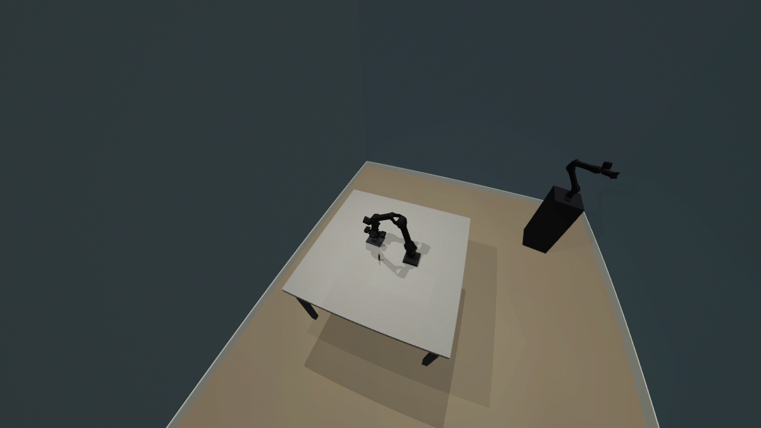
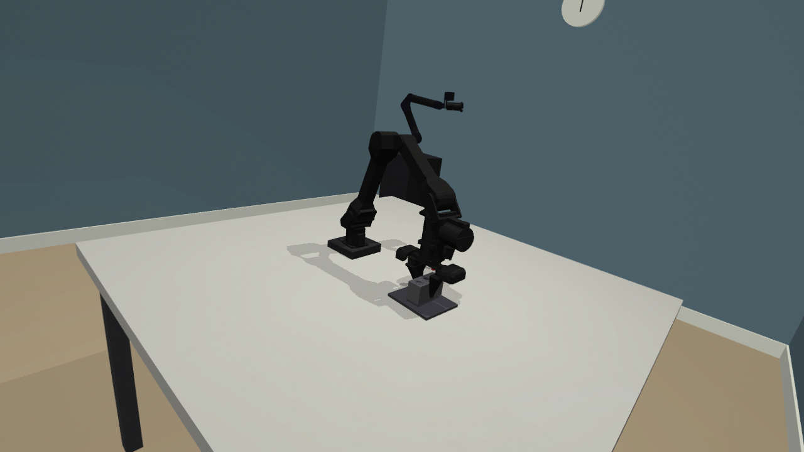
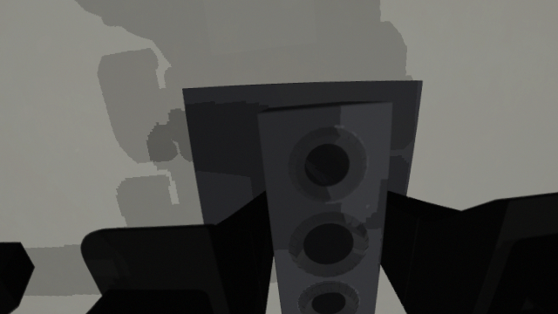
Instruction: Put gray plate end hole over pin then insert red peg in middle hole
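The gray plate is a thick block with three round holes in a row. My gripper is shut on its two long sides and points down. The plate sits low over the dark flat base. Its underside seems to touch the base in the exterior view, with no gap visible. The pin is hidden, and I cannot tell which hole is over it. The red peg stands upright on the table beside the base; only a bit shows behind the gripper in the exterior view.
The white table carries my arm's square foot. A second black arm stands on a black pedestal beyond the table. The arm's shadow falls across the tabletop.
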`<action>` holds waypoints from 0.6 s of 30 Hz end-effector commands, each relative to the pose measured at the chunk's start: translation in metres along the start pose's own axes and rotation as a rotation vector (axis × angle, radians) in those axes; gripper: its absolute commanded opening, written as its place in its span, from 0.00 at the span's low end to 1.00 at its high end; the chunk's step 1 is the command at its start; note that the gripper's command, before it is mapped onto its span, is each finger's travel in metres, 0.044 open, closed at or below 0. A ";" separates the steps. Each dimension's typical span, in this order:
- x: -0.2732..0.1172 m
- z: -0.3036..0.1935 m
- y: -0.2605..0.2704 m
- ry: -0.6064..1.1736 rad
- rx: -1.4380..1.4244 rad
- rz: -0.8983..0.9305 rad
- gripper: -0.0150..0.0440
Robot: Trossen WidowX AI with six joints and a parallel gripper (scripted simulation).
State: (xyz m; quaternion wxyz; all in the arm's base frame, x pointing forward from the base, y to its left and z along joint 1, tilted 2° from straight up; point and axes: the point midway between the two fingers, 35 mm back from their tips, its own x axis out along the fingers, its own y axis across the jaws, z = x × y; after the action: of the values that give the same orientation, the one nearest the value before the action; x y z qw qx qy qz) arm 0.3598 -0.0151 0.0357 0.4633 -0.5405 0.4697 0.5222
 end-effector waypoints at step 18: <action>0.000 0.000 0.000 0.000 0.000 -0.001 0.92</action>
State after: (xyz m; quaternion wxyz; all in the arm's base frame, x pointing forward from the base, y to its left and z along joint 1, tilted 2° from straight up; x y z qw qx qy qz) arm 0.3597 -0.0152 0.0356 0.4632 -0.5403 0.4698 0.5223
